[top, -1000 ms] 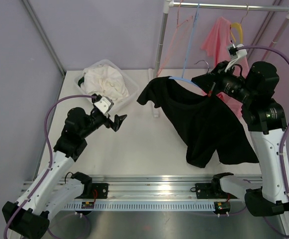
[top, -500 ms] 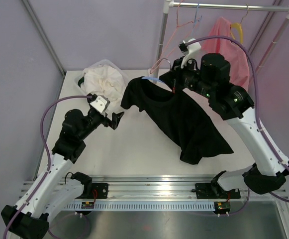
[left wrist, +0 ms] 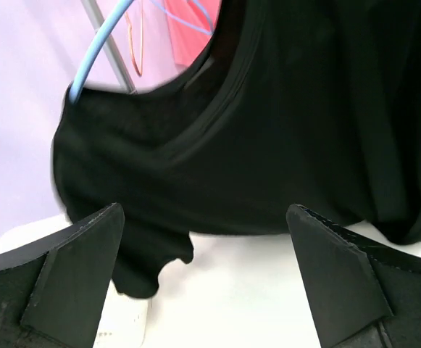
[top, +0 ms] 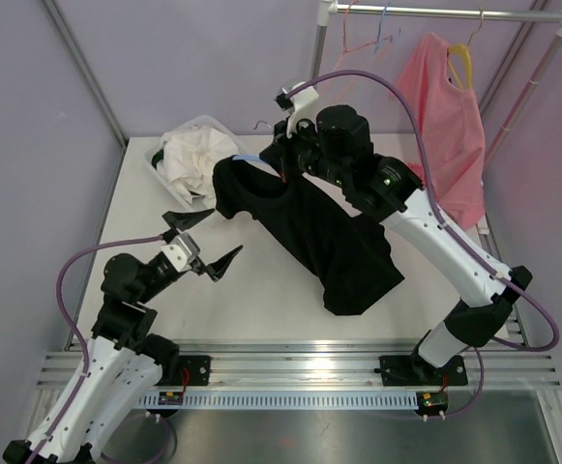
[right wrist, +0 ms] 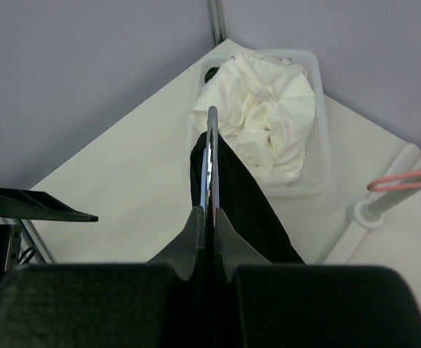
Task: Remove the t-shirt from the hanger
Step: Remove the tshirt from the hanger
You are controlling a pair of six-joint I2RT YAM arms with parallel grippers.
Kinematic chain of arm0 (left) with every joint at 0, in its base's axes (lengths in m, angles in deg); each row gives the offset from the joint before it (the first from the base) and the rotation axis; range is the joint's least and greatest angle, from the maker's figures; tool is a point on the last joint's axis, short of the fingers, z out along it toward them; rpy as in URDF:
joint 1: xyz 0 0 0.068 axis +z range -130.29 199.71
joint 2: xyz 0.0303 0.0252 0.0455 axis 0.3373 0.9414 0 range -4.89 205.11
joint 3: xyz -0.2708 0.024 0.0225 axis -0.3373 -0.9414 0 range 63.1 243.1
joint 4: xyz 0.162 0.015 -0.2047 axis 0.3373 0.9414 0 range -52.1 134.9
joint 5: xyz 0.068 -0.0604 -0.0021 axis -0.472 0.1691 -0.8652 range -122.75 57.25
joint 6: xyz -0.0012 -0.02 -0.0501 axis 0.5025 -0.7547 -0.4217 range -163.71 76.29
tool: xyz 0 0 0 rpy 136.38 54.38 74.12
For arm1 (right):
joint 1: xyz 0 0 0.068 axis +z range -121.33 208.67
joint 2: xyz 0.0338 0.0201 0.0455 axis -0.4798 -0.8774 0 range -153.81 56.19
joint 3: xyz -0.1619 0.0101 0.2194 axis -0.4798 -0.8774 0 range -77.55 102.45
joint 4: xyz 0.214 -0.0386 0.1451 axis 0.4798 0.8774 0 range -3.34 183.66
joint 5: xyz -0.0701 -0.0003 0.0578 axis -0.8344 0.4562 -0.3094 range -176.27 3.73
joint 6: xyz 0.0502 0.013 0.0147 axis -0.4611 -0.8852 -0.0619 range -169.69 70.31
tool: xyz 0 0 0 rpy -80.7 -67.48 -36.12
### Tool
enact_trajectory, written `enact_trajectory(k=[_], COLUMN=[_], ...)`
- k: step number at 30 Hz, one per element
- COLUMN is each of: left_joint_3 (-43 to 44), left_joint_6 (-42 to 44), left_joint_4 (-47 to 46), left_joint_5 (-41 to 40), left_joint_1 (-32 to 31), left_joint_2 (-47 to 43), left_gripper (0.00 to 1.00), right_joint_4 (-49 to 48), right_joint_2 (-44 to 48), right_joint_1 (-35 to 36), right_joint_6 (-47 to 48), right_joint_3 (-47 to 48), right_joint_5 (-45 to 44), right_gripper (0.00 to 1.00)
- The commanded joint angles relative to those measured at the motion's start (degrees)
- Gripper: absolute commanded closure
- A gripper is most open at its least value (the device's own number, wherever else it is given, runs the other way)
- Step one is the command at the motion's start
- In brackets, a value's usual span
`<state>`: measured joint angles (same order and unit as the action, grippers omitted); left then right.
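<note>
From above, your right gripper (top: 286,158) is pressed tight on the hook of the hanger (top: 249,158) and holds it up over the back of the table (top: 261,300). The black t-shirt (top: 310,227) hangs from it and slopes down toward the near right, and its bottom end looks like it rests on the table. Your left gripper (top: 203,242) is spread wide and holds nothing. It is the nearer free one, and the shirt lies just up and to the right of it, near but apart. In the left wrist view, the two fingers (left wrist: 80,268) stand far apart, and the t-shirt (left wrist: 282,123) fills the space ahead of them, with the blue hanger (left wrist: 98,54) end poking out at the top left (so the sleeve side faces you). In the right wrist view, the right gripper (right wrist: 209,217) pinches the thin metal hook of the hanger (right wrist: 210,145), the t-shirt (right wrist: 243,210) drops below it, and a basket (right wrist: 320,145) of white cloth sits behind. I think you should reach the left gripper forward for the near sleeve.
</note>
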<state>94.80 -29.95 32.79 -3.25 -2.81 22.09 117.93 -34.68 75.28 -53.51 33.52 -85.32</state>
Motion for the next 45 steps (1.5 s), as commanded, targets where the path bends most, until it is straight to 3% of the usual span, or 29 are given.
enact_trajectory(k=[1,10,14,22,37,42,45], left_joint_3=[-0.3,-0.6,-1.6,-0.8,0.9,1.0,1.4], left_joint_6=[0.6,-1.3,-0.9,-1.0,-1.5,-2.4,-2.9], left_joint_4=[-5.2,-7.5,-9.0,-8.3,-7.2,-7.6,-7.4], left_joint_5=[3.7,5.6,0.3,3.4,7.0,7.6,8.1], left_joint_1=[-0.1,-0.2,-0.2,-0.2,-0.2,-0.2,-0.2], left_joint_2=[0.3,3.0,1.6,3.4,8.5,8.9,9.8], left_gripper=[0.01,0.01,0.01,0.01,0.01,0.09,0.27], right_joint_4=[-11.3,-29.3,-36.1,-41.9,-46.2,-46.3,-46.3], right_joint_2=[-0.8,-1.3,-0.4,3.1,1.2,0.3,-0.3], right_joint_1=[4.2,9.5,10.3,10.3,10.5,10.9,11.0], right_joint_6=[2.8,6.1,7.6,8.0,6.0,6.2,6.4], right_joint_3=[2.0,-8.8,-14.2,-21.9,-22.3,-21.9,-21.5], right_joint_5=[-2.8,-1.6,-1.3,1.5,4.0,4.0,3.9], right_gripper=[1.0,1.0,1.0,1.0,1.0,1.0,1.0])
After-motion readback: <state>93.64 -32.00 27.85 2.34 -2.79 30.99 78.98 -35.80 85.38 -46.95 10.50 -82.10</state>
